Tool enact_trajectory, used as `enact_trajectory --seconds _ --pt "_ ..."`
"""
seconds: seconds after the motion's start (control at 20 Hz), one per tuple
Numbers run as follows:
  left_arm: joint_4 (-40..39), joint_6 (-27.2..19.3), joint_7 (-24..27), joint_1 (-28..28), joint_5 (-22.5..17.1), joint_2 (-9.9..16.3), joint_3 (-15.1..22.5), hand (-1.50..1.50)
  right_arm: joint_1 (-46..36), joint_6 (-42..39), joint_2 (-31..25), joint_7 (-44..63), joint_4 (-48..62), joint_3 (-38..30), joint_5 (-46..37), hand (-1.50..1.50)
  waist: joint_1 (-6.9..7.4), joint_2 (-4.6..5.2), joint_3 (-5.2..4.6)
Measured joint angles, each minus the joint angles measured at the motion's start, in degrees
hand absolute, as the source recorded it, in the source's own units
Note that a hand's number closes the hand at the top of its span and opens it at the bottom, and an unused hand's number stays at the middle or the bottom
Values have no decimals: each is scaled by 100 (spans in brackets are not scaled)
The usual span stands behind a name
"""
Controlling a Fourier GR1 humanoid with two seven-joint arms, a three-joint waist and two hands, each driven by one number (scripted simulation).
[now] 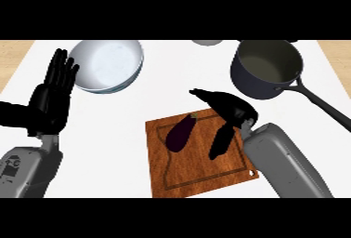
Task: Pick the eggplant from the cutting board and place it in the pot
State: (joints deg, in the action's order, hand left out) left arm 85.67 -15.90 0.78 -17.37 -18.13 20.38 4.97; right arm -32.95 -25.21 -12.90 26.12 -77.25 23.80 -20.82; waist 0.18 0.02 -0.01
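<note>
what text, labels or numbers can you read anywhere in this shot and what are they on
No readable text anywhere.
Left forearm: a small dark mark on the grey casing, too blurred to read.
Eggplant, cutting board, pot, bowl, right hand: no markings.

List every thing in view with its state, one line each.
eggplant: lying on the cutting board, not held.
cutting board: flat on the counter.
pot: upright, nothing inside.
bowl: nothing inside.
right hand: open, over the board's upper right corner.
left hand: open, resting, fingers up, at the left.
</note>
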Motion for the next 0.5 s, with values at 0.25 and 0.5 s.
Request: enact_trajectory --seconds 0.25,0.5 --pt "-12 252 -99 -9 57 -15 -245 0 165 112 279 -369 186 -1 -461 -150 -3 -1 1" --pt "209 393 -101 276 202 -109 -320 0 228 354 557 -668 368 -56 -887 -150 6 -4 1"
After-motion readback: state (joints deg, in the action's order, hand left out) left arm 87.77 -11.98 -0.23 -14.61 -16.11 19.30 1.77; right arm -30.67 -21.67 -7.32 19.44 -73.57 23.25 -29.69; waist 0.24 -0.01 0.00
